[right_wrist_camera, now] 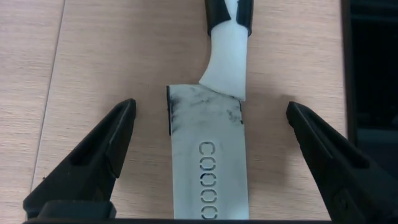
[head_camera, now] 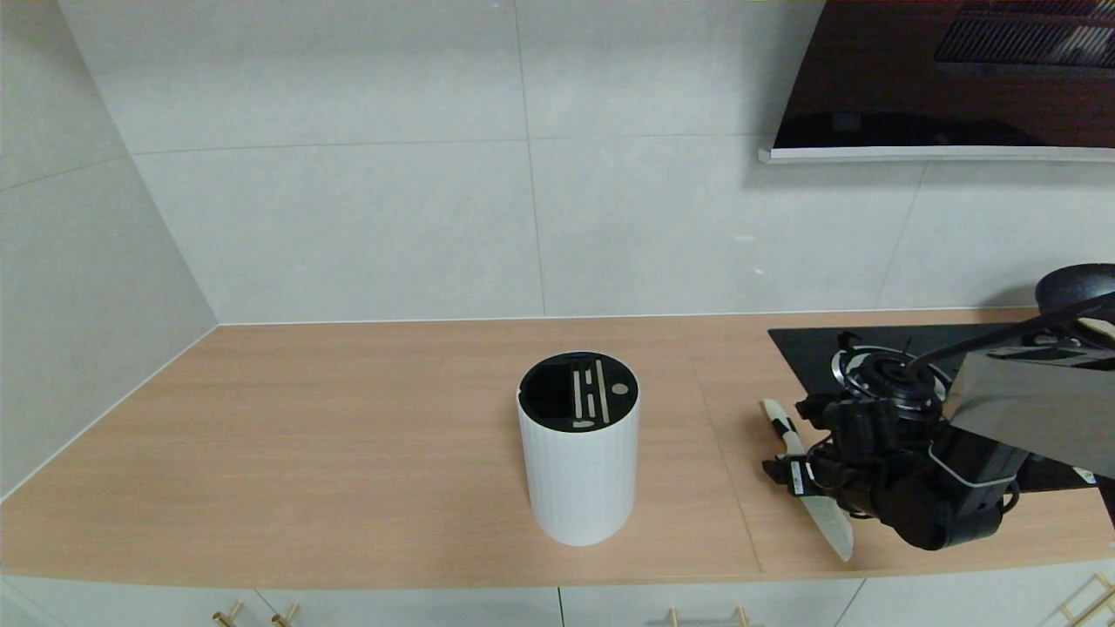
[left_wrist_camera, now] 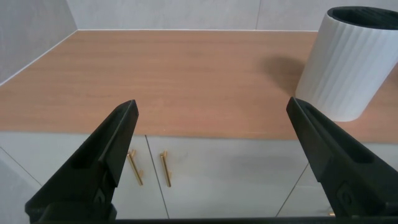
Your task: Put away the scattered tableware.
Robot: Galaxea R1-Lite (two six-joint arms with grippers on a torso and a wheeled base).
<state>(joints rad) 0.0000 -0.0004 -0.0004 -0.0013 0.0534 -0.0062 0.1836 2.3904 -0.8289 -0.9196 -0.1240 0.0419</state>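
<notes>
One knife [right_wrist_camera: 206, 168] lies under the spread right gripper [right_wrist_camera: 209, 111], its blade tip cut off. A slotted knife holder [head_camera: 577, 453] stands to the left, and the left gripper [left_wrist_camera: 211, 104] is also spread.

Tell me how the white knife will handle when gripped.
The knife looks stiff and probably light: a thin flat blade. Lying flat on the counter, it may slide rather than roll. The open right gripper straddles it; smooth faces could slip.

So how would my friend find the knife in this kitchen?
Follow the wooden counter to the black hob on its right side. Just left of the hob a knife lies flat on the wood. It is long, thin and white, unlike the tall round holder nearby.
</notes>
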